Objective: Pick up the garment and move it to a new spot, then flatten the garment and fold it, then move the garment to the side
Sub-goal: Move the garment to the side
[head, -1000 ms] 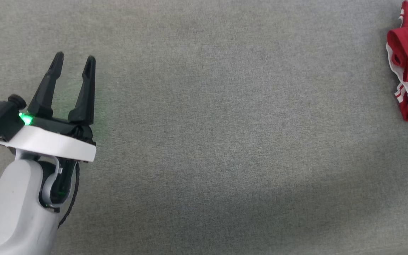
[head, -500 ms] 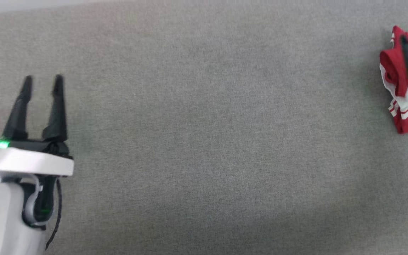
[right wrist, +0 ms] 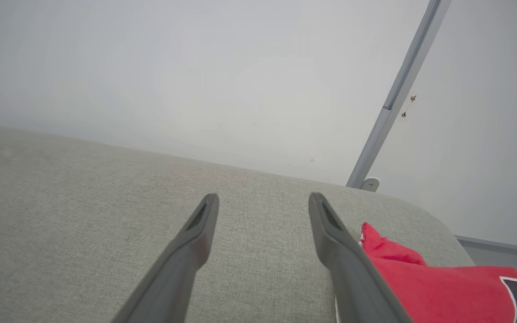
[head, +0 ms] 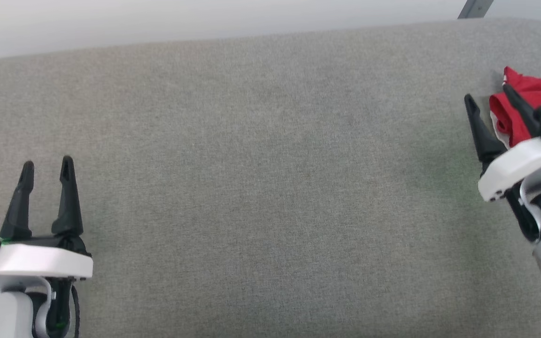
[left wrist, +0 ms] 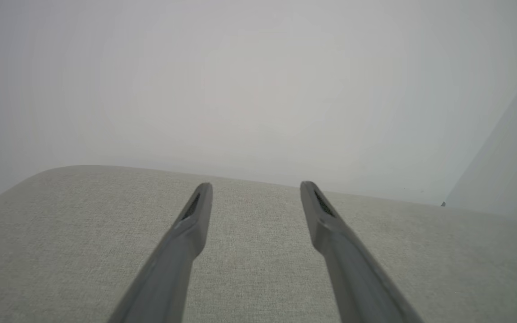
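Head view sets the garment (head: 509, 117) at the far right of the grey surface (head: 270, 197), close to its rounded edge, with red folds and a sliver of white showing. That spot would suit a shirt set aside after folding as well as one waiting to be lifted. In the right wrist view the garment (right wrist: 442, 287) has a fairly smooth red top and a corner of black, white-edged lettering.

The right gripper (head: 488, 93) stands just beside it with jaws spread and nothing between them. In its own view the right gripper (right wrist: 263, 197) frames bare fabric, and the garment lies outside the gap, against the far side of one finger. I judge that placement as either reaching in or drawing off. The left gripper (head: 47, 162) is well apart at the lower left, likewise spread and empty, still moving, clear of the work.

Most of the garment is cut off by the frame edge or covered by the right arm. So its outline and whether a finger touches it cannot be made out.
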Available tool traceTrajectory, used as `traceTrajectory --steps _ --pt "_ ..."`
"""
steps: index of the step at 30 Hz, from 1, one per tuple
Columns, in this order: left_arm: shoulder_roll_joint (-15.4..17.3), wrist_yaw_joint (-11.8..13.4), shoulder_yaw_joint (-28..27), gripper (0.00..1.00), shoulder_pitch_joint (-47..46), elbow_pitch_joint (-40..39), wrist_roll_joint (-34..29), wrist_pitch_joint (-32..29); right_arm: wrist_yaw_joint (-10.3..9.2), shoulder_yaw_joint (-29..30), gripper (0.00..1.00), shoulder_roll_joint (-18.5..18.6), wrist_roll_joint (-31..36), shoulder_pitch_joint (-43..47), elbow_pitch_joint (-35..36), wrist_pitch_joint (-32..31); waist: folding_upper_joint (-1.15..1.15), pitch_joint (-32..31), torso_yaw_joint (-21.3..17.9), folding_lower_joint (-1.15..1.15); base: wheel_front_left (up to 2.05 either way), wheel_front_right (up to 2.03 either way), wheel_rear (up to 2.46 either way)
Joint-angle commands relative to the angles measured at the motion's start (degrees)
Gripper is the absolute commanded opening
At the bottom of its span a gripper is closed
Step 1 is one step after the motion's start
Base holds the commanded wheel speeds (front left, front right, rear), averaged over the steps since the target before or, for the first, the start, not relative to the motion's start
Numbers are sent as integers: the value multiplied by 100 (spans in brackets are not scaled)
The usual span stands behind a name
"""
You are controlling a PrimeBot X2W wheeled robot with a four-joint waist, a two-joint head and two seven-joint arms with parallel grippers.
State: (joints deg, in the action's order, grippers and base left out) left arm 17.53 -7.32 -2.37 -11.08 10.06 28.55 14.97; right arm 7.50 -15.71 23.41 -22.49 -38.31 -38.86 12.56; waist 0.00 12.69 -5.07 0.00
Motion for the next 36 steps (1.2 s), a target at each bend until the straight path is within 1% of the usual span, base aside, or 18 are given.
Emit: traceTrajectory --steps 1,6,15,21,28,36 --pt "-51 -17 -58 100 128 -17 -42 27 -2 86 100 -63 85 204 94 144 0 -122 28 0 0 0 0" --pt "-153 -16 -234 100 420 -62 -182 27 -3 343 100 -243 326 769 389 264 0 -347 66 0 0 0 0" --pt "-312 -16 -525 100 1014 -157 -361 27 -2 1040 100 -693 700 1952 1410 266 0 -703 110 0 0 0 0" --pt "-429 -16 -728 100 1380 -270 -430 27 -2 1358 100 -924 732 2596 1971 267 0 -851 169 0 0 0 0" --pt "-598 -16 -833 100 1696 -361 -452 27 -2 1629 100 -1130 784 3129 2404 266 0 -982 283 0 0 0 0" --pt "-682 -16 -730 100 2032 -381 -471 27 -2 1901 100 -1306 713 3612 2715 268 0 -1092 415 0 0 0 0"
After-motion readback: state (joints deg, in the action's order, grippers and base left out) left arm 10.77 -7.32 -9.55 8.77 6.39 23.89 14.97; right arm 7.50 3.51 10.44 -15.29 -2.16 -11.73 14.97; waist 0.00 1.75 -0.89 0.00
